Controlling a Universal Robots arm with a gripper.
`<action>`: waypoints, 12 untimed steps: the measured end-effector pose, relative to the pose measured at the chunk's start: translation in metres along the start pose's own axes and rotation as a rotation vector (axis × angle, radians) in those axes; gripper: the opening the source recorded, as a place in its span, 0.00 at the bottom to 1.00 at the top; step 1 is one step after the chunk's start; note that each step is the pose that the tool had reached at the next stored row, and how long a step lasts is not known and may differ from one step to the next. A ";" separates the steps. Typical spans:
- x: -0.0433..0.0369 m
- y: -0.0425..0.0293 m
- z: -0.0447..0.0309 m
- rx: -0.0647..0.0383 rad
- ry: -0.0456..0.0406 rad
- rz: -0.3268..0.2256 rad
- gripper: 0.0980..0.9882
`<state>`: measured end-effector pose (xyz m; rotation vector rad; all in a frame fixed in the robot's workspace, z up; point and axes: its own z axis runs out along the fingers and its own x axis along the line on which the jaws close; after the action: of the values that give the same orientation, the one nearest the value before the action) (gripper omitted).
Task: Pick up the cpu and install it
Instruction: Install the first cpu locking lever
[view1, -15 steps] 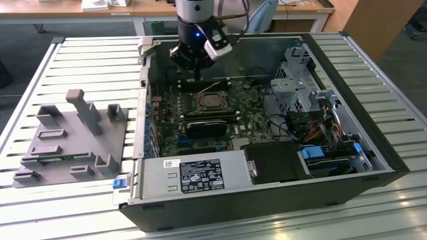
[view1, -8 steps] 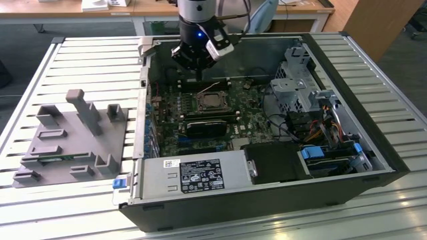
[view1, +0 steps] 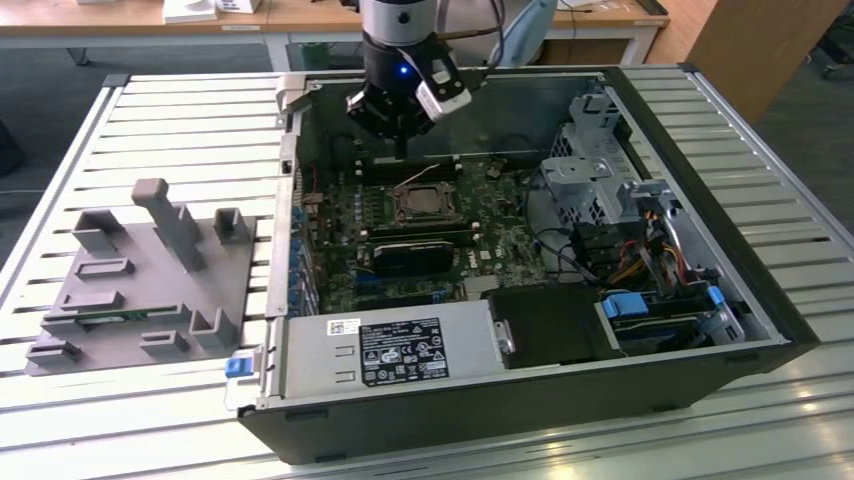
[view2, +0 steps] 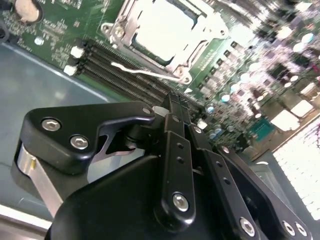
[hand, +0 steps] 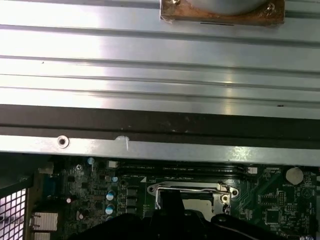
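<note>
— cpu (view2: 167, 27) position?
— you see it seated in the motherboard socket (view1: 423, 203) inside the open case (view1: 694, 330) on the worktop (view1: 187, 120).
— and your hand (view1: 400, 150)?
— above the board beside the socket, fingers (view2: 176, 117) pressed together, holding nothing.

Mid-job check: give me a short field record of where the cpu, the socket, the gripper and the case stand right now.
cpu: shiny square chip lying in the motherboard socket, seen in the second wrist view
socket: metal frame around the chip, near the middle of the motherboard
gripper: above the board, just beyond the socket, apart from the chip; jaws together, holding nothing
computer case: open, lying on the slatted table
grey fixture: on the table at the exterior view's left
power supply: along the case's near wall
</note>
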<state>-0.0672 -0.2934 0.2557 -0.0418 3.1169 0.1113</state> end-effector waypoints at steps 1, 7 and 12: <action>-0.0007 -0.0002 0.0002 -0.011 -0.0002 0.000 0.01; -0.0045 -0.0013 0.0032 -0.024 -0.0012 0.006 0.01; -0.0120 -0.0019 0.0089 -0.026 0.0022 0.009 0.01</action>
<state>-0.0550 -0.2944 0.2469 -0.0284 3.1182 0.1523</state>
